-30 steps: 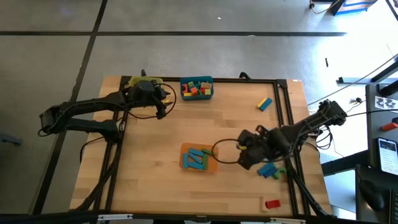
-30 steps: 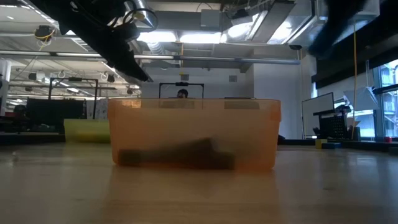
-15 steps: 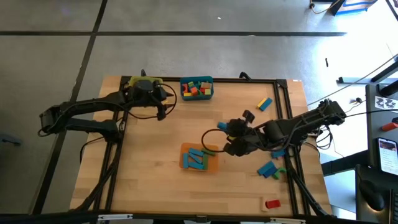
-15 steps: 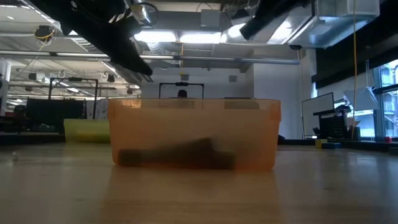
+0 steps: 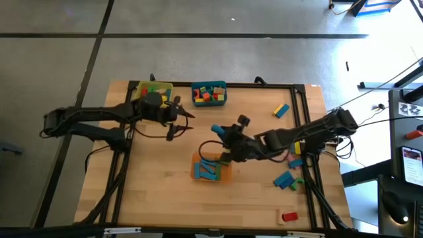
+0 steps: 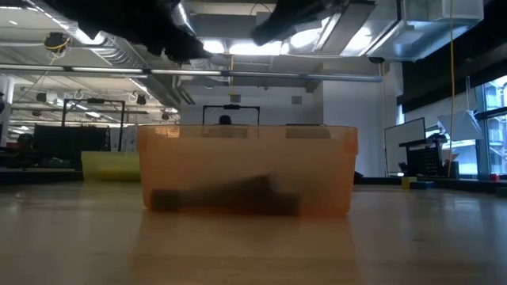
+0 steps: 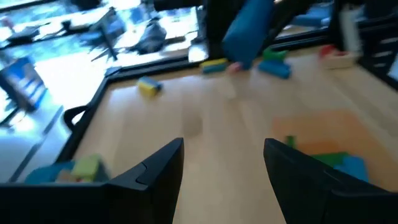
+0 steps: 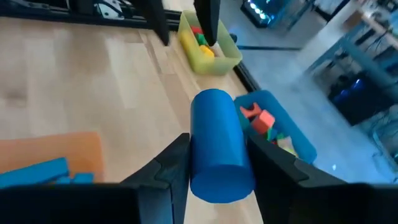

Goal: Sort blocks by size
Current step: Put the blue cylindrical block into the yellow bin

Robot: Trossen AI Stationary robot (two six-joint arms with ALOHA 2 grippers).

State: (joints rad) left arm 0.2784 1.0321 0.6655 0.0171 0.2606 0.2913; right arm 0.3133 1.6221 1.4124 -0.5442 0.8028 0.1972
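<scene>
Right gripper (image 8: 214,163) pinches a blue cylinder block (image 8: 217,144) between its two fingers, held above the bench just past the orange bin's (image 5: 221,176) far edge, toward bench centre. In the right wrist view the cylinder's long axis runs along the fingers, its rounded free end pointing out ahead toward the yellow bin (image 8: 208,56) and teal bin (image 8: 283,124) at the far edge. Orange bin holds flat blue blocks (image 5: 209,168) and a green piece. Left gripper (image 5: 180,122) has fingers partly open, empty, hovering near the far-left part of the bench beside the yellow bin. Loose blocks (image 5: 288,178) lie near the right edge; a red one (image 5: 289,216) sits near the near-right corner; a yellow-blue one (image 5: 281,110) sits far right.
</scene>
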